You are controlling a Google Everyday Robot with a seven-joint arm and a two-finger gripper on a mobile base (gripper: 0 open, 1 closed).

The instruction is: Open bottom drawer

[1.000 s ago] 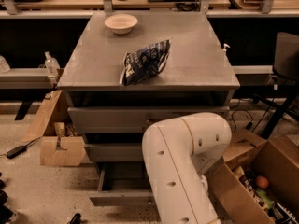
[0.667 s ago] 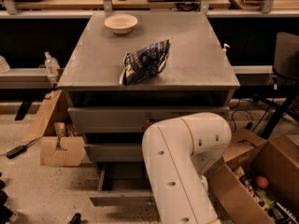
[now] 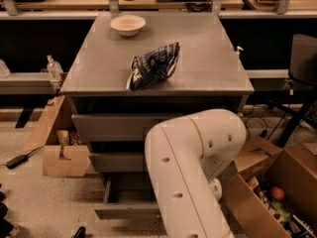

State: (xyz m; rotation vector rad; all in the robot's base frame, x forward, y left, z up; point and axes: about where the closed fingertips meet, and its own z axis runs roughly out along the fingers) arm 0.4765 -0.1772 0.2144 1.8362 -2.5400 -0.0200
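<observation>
Currently, the bottom drawer stands pulled out of the grey cabinet, while the white arm in front hides the gripper, state impossible to tell.

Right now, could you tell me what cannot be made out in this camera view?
- The gripper: out of sight in the camera view, presumably behind the white arm.
- The bottom drawer: partly pulled out; its knob and right half are hidden by that arm.
- The cardboard box: cut off by the right edge.
</observation>
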